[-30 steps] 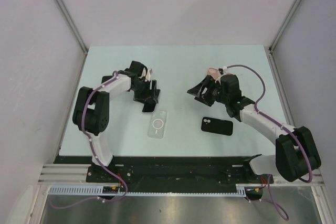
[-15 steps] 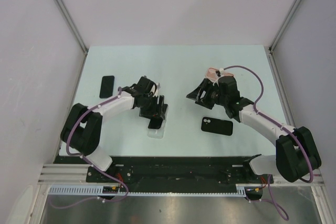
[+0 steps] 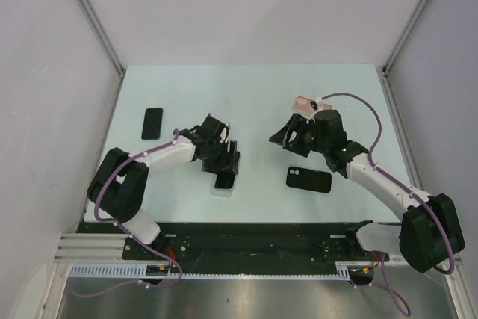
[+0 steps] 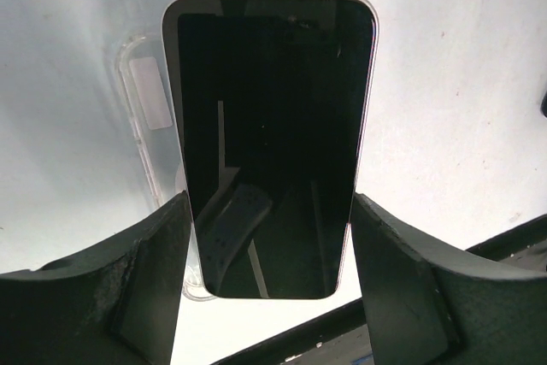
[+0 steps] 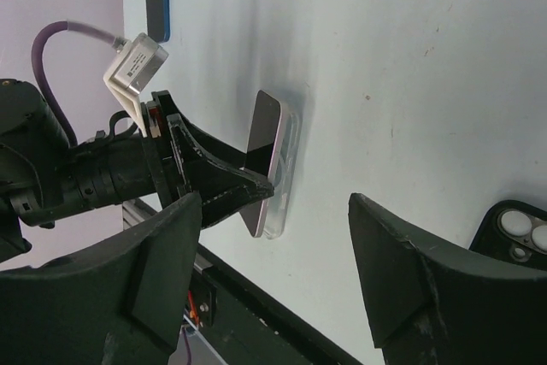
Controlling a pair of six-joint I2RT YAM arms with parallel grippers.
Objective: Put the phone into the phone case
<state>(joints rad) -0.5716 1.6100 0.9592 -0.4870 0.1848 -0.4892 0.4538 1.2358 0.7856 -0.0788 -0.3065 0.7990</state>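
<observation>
My left gripper (image 3: 224,163) is shut on a dark-screened phone (image 4: 269,143) and holds it by its long sides, screen up. The phone is tilted over a clear phone case (image 4: 141,117) that lies flat on the table near the front edge. The right wrist view shows the phone (image 5: 265,147) angled with its lower end close to the clear case (image 5: 287,179); I cannot tell whether they touch. In the top view the phone (image 3: 223,180) covers most of the case (image 3: 221,191). My right gripper (image 3: 287,137) is open and empty, off to the right.
A black phone or case (image 3: 308,179) with camera lenses up lies right of the clear case; it also shows in the right wrist view (image 5: 518,232). Another dark phone (image 3: 152,122) lies at the left of the table. The black front rail (image 3: 246,233) runs just in front of the case.
My left gripper has moved forward and right with the phone, from behind the clear case to right over it. The left arm has uncovered the dark phone at the left. The right gripper has barely shifted.
</observation>
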